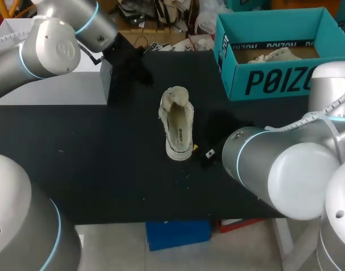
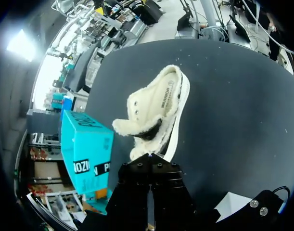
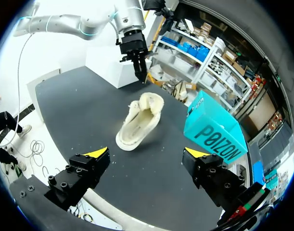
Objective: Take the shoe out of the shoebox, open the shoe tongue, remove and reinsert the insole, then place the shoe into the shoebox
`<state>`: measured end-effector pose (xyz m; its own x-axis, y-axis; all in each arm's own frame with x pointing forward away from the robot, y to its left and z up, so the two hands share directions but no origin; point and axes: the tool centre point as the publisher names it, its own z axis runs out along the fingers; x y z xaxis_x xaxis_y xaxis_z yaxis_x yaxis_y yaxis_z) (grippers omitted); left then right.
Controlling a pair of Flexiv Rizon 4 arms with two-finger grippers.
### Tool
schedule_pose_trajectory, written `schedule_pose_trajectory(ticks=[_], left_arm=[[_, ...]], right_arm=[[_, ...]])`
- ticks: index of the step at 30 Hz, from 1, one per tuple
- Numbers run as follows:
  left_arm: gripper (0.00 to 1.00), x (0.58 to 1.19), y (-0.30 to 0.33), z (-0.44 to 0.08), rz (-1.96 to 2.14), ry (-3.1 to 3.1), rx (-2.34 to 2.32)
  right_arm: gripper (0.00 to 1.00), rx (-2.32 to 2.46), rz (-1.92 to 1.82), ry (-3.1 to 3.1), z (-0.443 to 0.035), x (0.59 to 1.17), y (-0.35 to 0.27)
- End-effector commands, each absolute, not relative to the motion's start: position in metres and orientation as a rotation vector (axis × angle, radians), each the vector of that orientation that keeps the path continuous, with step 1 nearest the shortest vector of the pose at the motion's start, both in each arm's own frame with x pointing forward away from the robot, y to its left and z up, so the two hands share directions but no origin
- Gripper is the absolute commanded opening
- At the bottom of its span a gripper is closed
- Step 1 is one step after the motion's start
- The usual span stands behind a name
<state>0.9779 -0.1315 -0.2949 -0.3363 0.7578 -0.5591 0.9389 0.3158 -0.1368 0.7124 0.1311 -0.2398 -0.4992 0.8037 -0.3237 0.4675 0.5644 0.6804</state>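
The left gripper [image 2: 150,158], fingers pinched together on nothing, hangs just behind the cream fleece-lined sneaker [image 1: 177,125], which lies on the black table [image 1: 104,158], out of its box, probably ready for tongue work. The right gripper [image 3: 147,152] gapes wide facing it, and the open teal cardboard shoebox [image 1: 262,79] stands apart at the right.

My silver left arm: in from the far left corner | black left pincer [image 2: 149,159]: fingers pressed together, pointing down | my silver right arm: bent, near right | right pincer [image 3: 147,153]: yellow-tipped fingers spread wide
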Motion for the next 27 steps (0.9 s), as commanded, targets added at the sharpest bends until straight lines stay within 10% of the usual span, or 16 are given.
schedule_pose_trajectory(ticks=[1, 27], left_arm=[[0.00, 1.011, -0.174, -0.326, -0.668, 2.216, 1.559], [0.00, 0.905, -0.187, -0.326, -0.774, 2.140, 1.742]], right_arm=[[1.00, 1.013, 0.695, 2.166, -0.240, 0.711, 0.131], [1.00, 1.013, 0.695, 2.166, -0.240, 0.711, 0.131]])
